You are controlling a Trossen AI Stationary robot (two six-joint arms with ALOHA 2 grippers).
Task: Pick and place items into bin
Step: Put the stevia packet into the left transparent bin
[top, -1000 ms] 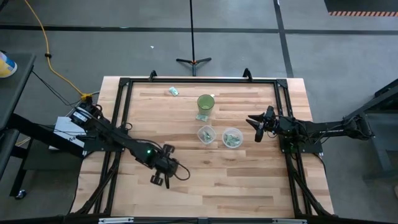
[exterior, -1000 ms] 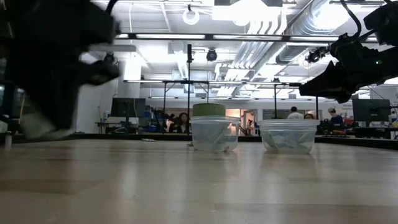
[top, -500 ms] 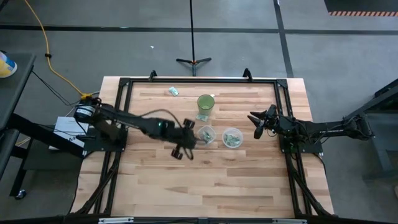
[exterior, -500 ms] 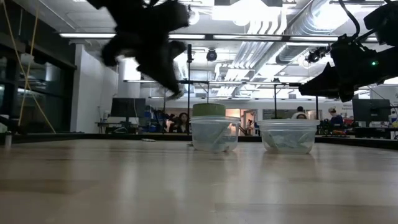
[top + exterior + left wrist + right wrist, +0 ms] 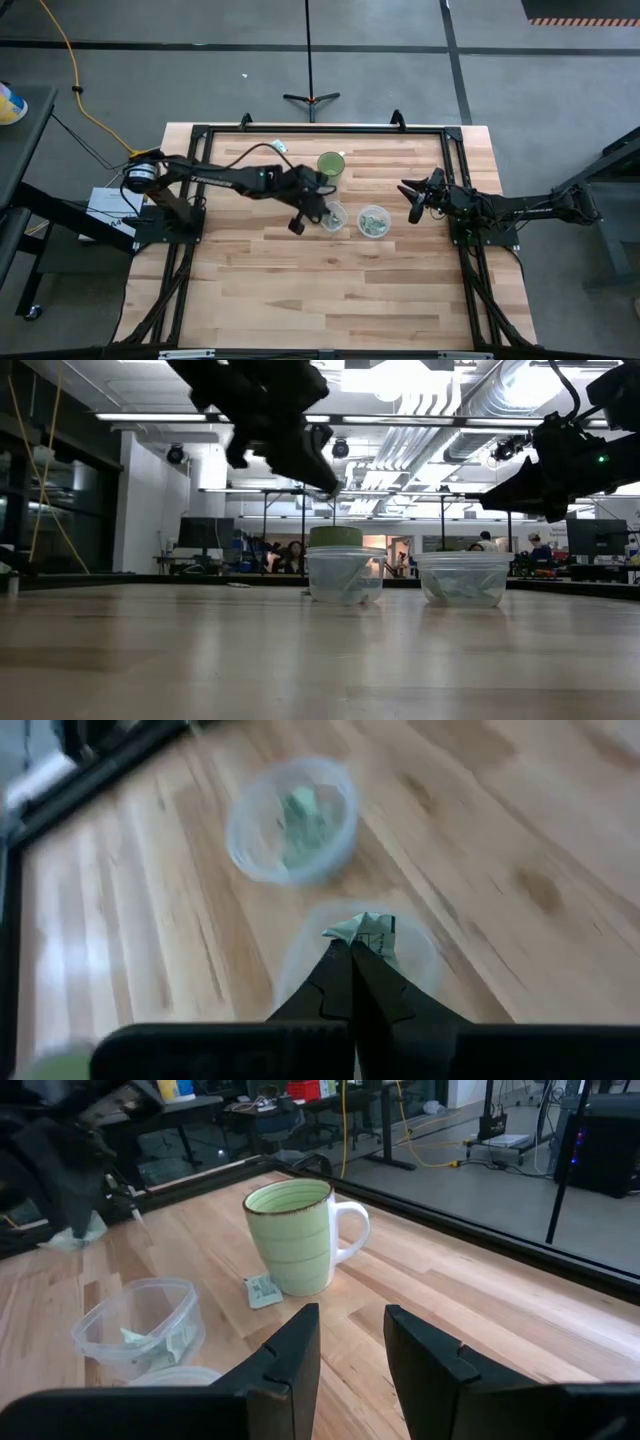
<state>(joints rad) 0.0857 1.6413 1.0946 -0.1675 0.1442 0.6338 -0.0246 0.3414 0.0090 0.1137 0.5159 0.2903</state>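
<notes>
My left arm stretches across the table, its gripper [image 5: 312,210] above the near clear bin [image 5: 331,216], fingers pinched together on a pale green-and-white packet [image 5: 364,932]. The left wrist view shows this hold: the packet sits at my fingertips directly over that bin, with the second bin [image 5: 292,818] beyond, more packets lying in it. From the side, the low view shows the left gripper [image 5: 322,476] raised well above both bins, which stand side by side on the wooden table [image 5: 300,650].

My right arm waits at the table's right edge, its gripper [image 5: 412,200] held in the air with fingers spread apart. Its wrist view shows the green cup [image 5: 296,1235], a packet [image 5: 263,1291] lying flat against the cup's base, and one bin [image 5: 140,1325] with packets inside. From above, another packet [image 5: 279,147] lies alone near the table's far edge.
</notes>
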